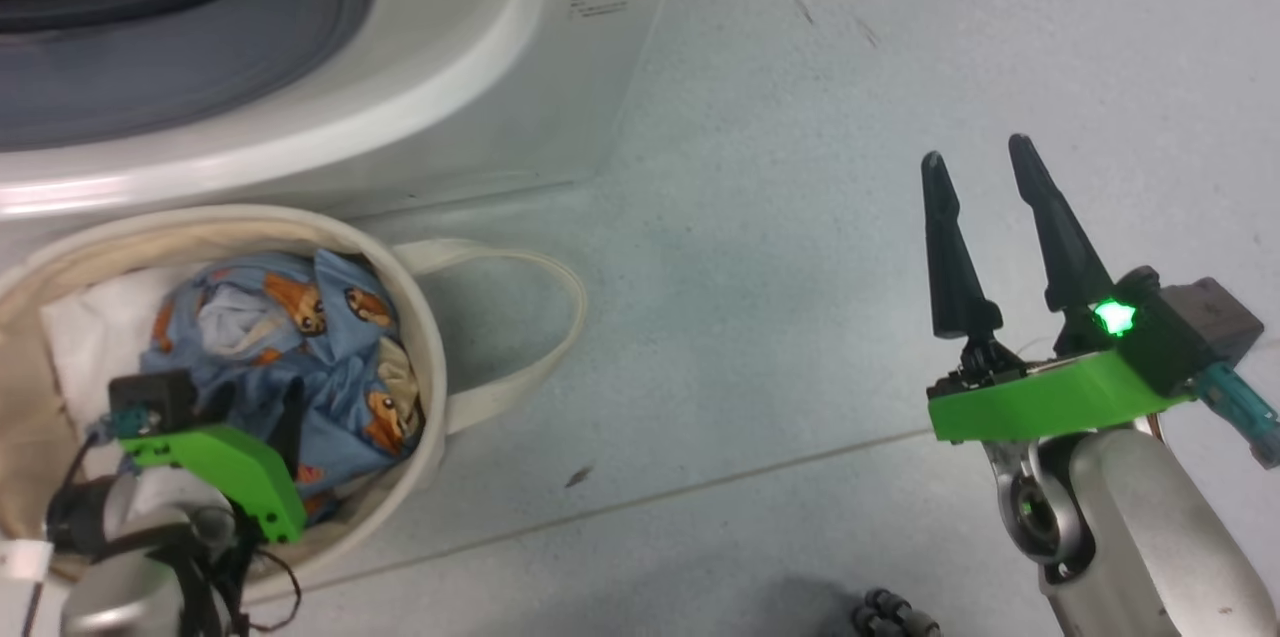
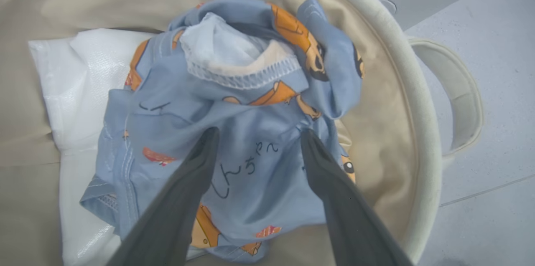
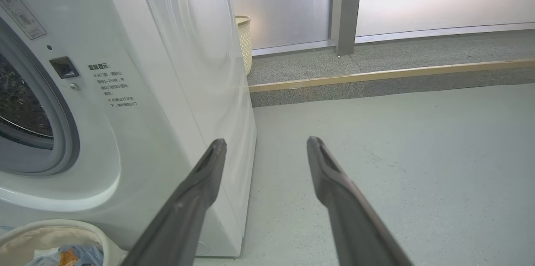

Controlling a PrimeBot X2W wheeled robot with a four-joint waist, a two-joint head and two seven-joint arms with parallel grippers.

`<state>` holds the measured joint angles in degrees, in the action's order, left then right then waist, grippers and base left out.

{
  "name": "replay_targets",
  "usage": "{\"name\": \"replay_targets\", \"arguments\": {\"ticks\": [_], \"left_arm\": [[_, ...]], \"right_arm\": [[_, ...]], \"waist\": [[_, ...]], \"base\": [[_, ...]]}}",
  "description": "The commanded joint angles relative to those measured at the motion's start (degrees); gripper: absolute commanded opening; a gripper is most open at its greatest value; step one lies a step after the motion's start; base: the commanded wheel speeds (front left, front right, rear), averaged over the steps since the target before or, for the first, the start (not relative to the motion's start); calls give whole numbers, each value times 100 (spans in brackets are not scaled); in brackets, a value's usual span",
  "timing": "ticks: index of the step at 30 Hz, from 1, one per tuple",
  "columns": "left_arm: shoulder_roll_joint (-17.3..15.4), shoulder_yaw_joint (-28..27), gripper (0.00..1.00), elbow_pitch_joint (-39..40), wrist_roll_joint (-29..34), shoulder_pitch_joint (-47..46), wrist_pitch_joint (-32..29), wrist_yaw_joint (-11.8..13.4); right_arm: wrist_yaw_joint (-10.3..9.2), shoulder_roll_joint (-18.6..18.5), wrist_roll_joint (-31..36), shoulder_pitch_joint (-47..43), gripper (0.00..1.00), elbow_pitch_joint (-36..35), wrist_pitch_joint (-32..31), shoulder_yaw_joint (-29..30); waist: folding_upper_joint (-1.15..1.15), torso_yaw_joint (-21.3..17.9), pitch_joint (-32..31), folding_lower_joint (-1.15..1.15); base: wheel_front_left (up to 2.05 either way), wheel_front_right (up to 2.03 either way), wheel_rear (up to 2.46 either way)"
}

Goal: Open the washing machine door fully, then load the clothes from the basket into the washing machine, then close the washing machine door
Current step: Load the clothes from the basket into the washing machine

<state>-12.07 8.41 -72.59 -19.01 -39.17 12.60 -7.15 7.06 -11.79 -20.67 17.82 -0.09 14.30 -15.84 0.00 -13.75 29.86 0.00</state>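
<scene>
I read this as a laundry corner: white washing machine [image 3: 138, 140] on bare grey floor [image 3: 418, 165], frosted glass panels [image 3: 284, 3] behind a raised step [image 3: 397, 53].

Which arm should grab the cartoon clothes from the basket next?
Left. The left end effector, open, hangs over the clothes inside the basket; the right end effector is off over the floor.

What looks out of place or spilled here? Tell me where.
Nothing is spilled or damaged. The clothes sit bunched inside the basket, on a plain white cloth along its wall. Small dark scuffs mark the floor.
</scene>
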Motion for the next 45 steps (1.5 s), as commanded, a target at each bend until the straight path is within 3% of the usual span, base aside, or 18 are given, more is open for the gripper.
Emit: {"name": "replay_targets", "arguments": {"ticks": [1, 4, 8, 12, 17, 18, 19, 29, 38, 43, 45], "left_arm": [[-292, -103, 100, 9, -89, -74, -37, -33], [-423, -83, 100, -44, -131, -217, -172, -32], [-586, -95, 100, -92, -142, -360, -299, 176], [-652, 69, 100, -119, -25, -430, -707, 243], [-696, 139, 100, -128, -6, -519, -801, 289], [-703, 160, 96, -130, 2, -521, -818, 282], [-703, 171, 0, -131, -3, -521, -841, 270], [-459, 231, 0, -134, -119, -586, -393, 111], [-16, 264, 0, -19, -400, -326, 162, -24], [135, 295, 0, 450, -757, 21, 233, -31], [125, 315, 0, 985, -997, 316, 237, -32]], "right_arm": [[43, 29, 72, 45, 100, -228, 70, -57], [43, 81, 95, 114, 100, -299, 70, -51], [43, 136, 124, 180, 100, -352, 70, -41], [43, 160, 137, 196, 100, -381, 70, -1], [43, 193, 141, 179, 100, -386, 70, 36], [43, 197, 139, 177, 100, -385, 70, 39], [43, 198, 136, 177, 100, -383, 70, 45], [43, 146, 116, 211, 100, -275, 70, 27], [43, 63, 10, 153, 100, 65, 70, -151], [43, 32, -79, 37, 100, 237, 70, -198], [43, 33, -137, -66, 100, 318, 70, -205]], "waist": [[0, -156, 209, 0], [0, -252, 397, 0], [0, -382, 595, 0], [0, -474, 745, 0], [0, -526, 813, 0], [0, -529, 816, 0], [0, -528, 816, 0], [0, -253, 665, 0], [0, 267, -54, 0], [0, 528, -547, 0], [0, 668, -847, 0]], "base": [[0, 0, 0], [0, 0, 0], [0, 0, 0], [0, 0, 0], [0, 0, 0], [0, 0, 0], [0, 0, 0], [0, 0, 0], [0, 0, 0], [0, 0, 0], [0, 0, 0]]}}
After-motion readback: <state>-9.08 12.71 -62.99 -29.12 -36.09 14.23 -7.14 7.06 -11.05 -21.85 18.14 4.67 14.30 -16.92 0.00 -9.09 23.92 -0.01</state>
